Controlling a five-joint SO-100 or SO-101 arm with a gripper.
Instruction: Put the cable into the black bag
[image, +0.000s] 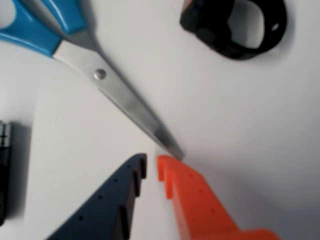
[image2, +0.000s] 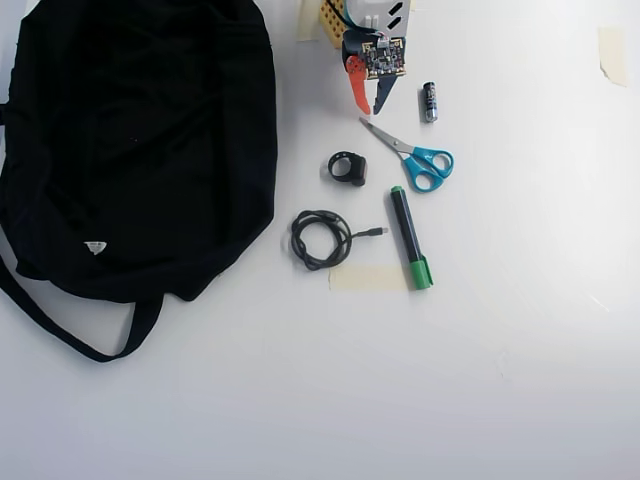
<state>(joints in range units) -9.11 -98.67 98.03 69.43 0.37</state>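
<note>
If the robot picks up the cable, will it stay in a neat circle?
Probably not. The cable is thin and only loosely coiled, so it would likely droop and unwind. Its plug end already sticks out and may dangle. It looks light.

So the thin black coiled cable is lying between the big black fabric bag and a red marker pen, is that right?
Not quite: the marker pen is green with a black barrel, not red. The overhead view shows the thin black coiled cable on the white table, with the big black fabric bag to its left and the pen to its right.
</note>
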